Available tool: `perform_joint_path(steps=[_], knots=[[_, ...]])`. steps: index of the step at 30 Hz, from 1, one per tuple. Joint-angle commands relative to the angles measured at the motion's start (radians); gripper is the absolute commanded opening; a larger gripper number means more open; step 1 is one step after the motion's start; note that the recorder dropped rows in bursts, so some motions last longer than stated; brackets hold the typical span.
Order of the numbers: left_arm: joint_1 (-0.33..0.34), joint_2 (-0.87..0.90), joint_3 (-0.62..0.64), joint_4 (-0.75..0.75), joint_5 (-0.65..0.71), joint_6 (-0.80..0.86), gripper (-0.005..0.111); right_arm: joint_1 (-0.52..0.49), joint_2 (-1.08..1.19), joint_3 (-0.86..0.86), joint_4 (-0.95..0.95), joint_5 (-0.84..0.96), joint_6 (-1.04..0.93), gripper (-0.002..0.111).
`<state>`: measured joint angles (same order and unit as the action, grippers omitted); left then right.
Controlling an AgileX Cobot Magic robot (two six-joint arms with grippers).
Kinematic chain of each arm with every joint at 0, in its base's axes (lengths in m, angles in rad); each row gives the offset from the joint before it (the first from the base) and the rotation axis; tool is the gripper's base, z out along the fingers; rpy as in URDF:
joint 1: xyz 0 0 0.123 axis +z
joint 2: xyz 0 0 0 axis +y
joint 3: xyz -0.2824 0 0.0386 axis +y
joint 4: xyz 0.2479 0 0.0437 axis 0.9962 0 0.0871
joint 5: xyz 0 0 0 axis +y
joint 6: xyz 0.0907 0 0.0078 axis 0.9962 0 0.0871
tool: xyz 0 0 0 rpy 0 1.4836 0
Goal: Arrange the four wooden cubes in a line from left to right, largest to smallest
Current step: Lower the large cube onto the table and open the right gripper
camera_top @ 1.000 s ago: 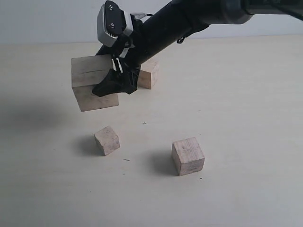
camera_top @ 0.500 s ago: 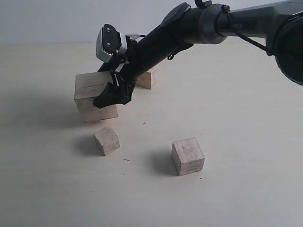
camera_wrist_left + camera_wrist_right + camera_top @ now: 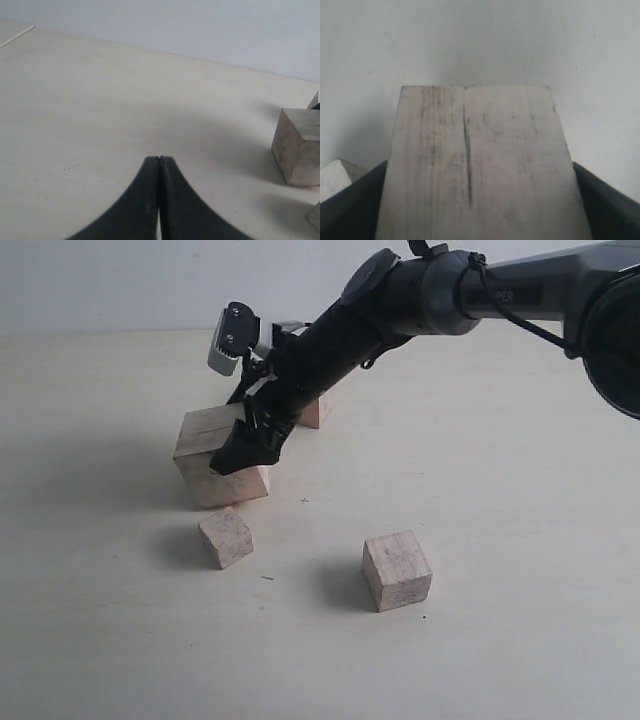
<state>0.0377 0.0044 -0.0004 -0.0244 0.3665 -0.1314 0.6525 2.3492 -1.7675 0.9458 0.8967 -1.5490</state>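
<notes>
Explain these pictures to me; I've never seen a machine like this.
It is a robot with two arms, each ending in two fingers. The wide picture comes from a camera standing off the arms; the other two come from cameras on the wrists. There are four wooden cubes on or just above the pale table. The right fingers clamp the largest cube. The smallest cube and a medium cube lie toward the front of the wide picture, and another cube sits behind the arm. The left fingers are closed on nothing.
</notes>
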Motion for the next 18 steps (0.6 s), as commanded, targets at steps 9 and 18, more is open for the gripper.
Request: perform_joint_path(steps=[9,18], knots=[[-0.006,-0.004,0.0,0.002,-0.004,-0.002,0.0,-0.001,0.008,0.039,-0.008,-0.048,0.006,0.0],[-0.006,-0.004,0.0,0.002,-0.004,-0.002,0.0,-0.001,0.008,0.039,-0.01,-0.115,-0.036,0.009]])
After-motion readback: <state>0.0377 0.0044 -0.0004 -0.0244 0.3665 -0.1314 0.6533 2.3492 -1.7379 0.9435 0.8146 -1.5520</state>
